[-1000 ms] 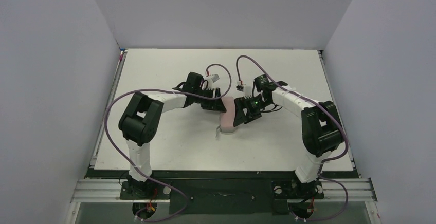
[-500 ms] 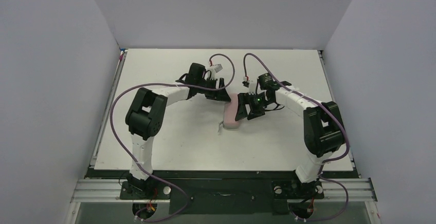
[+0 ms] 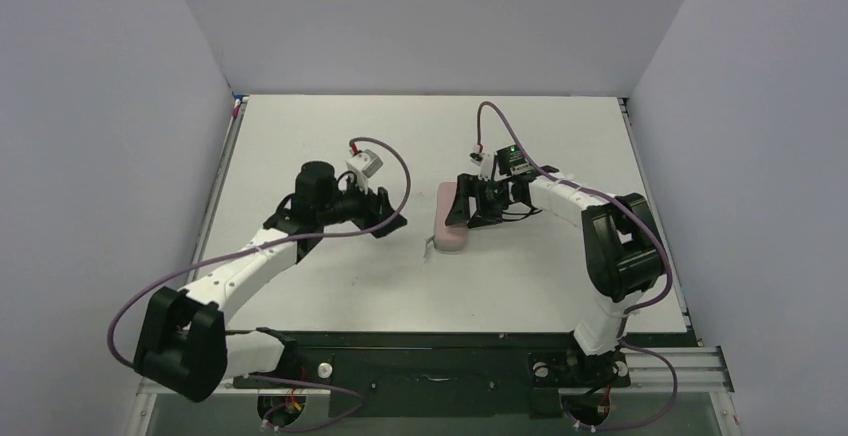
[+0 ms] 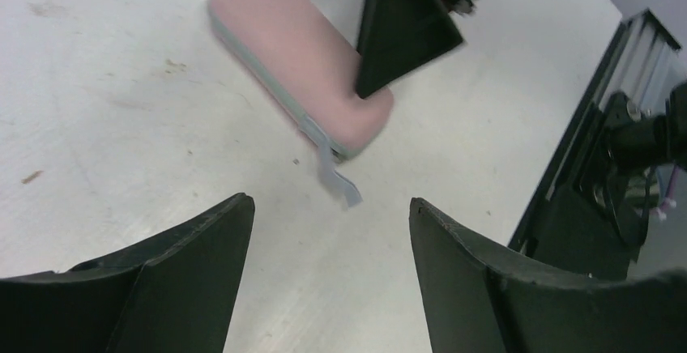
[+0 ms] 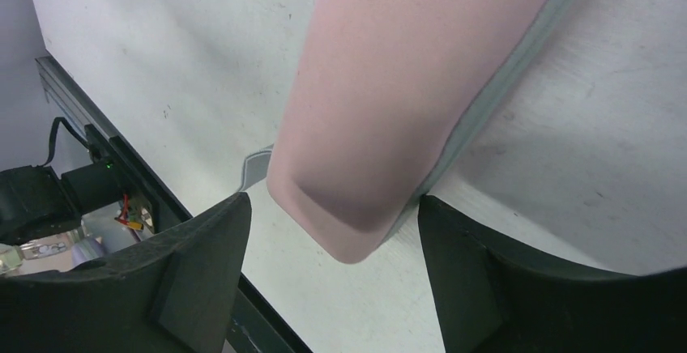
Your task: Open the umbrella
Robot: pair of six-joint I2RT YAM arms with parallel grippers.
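Observation:
The umbrella, packed in a small pink oval clamshell case (image 3: 450, 224) with a grey seam and a short grey strap tab (image 3: 428, 249), lies closed on the white table. My right gripper (image 3: 463, 206) is open, its jaws either side of the case's end (image 5: 405, 70); I cannot tell whether they touch it. My left gripper (image 3: 388, 220) is open and empty, left of the case and apart from it. In the left wrist view the case (image 4: 292, 45) and tab (image 4: 336, 179) lie beyond my open left gripper (image 4: 330, 207).
The white table (image 3: 330, 286) is walled by grey panels at the back and both sides. A black rail (image 3: 430, 341) runs along the near edge by the arm bases. Purple cables loop over both arms.
My left arm has drawn back from the case, to the left and nearer. My right gripper has shifted a little toward the far end of the case. The case has stayed put.

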